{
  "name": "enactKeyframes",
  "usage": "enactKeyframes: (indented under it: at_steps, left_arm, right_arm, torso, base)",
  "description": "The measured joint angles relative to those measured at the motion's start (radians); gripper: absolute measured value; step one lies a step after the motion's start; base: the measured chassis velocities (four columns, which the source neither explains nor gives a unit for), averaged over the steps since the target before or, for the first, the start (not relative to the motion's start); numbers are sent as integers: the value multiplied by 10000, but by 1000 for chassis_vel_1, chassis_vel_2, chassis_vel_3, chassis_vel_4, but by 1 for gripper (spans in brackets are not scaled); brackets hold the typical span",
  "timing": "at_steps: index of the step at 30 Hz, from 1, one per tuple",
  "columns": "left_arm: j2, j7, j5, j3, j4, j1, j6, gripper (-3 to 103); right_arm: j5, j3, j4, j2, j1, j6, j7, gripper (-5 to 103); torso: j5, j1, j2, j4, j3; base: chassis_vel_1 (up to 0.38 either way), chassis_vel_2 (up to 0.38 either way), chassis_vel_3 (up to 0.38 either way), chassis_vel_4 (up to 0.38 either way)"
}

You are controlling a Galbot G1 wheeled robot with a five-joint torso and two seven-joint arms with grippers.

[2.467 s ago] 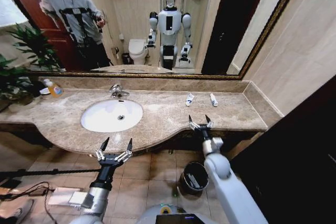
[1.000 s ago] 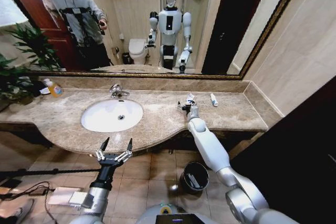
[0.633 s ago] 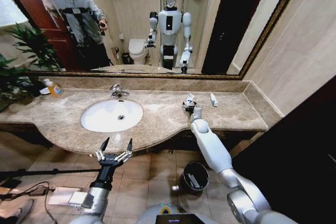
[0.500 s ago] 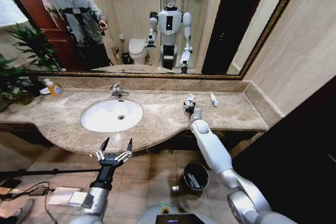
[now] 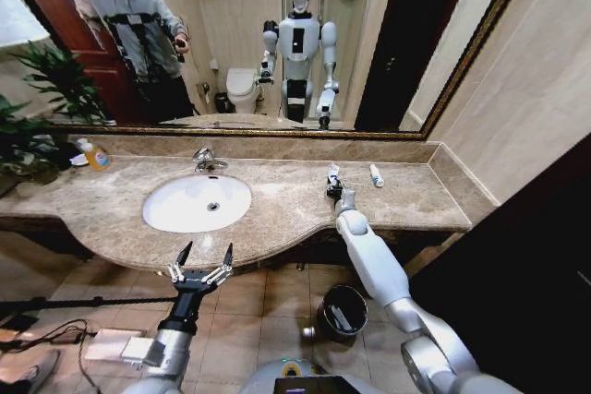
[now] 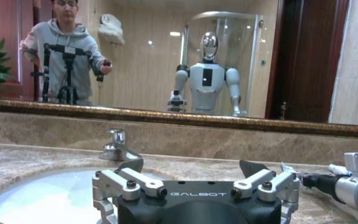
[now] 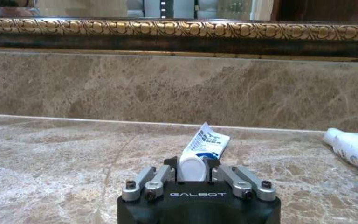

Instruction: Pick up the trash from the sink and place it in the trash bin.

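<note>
A small white tube (image 5: 332,173) with blue print lies on the marble countertop right of the sink (image 5: 157,219). My right gripper (image 5: 332,188) reaches over the counter and is shut on this tube's white cap. In the right wrist view the tube (image 7: 207,141) sticks out past the gripper (image 7: 192,168) toward the wall. A second white tube (image 5: 375,175) (image 7: 356,148) lies beside it, untouched. The trash bin (image 5: 325,306) stands on the floor below the counter edge, with a white piece inside. My left gripper (image 5: 203,260) (image 6: 191,167) hangs open in front of the counter, level with the basin.
A chrome tap (image 5: 205,161) (image 6: 117,147) stands behind the basin. An orange soap bottle (image 5: 95,156) and a green plant (image 5: 28,136) sit at the counter's far left. A mirror and stone backsplash close off the rear. Cables (image 5: 55,334) lie on the floor at the left.
My right arm has stretched from the counter's front edge to the white tube, and its open fingers have shut on the cap. The left arm has stayed put.
</note>
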Motion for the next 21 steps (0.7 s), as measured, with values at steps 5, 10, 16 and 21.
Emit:
enactKeyframes:
  at_steps: [5,10,16,21]
  left_arm:
    - [0,0,0,0,0,0,0,100]
    - [0,0,0,0,0,0,0,100]
    - [1,1,0,0,0,0,0,100]
    - [-2,-3,0,0,0,0,0,100]
  right_arm:
    - [142,-6,403,-159,-190,-72,54,25]
    - [137,41,845,-430,-546,-34,67,25]
    - [122,363,2551,-1076,-2187,445,55,25]
    - [198,644,3749,-1421,-3396,1095,34,25]
  torso:
    - [0,0,0,0,0]
    - [1,0,0,1,0]
    - [0,-1,0,0,-1]
    - [2,-1,0,-1,0]
  base:
    - [0,0,0,0]
    - [0,0,0,0]
    - [0,0,0,0]
    - [0,0,0,0]
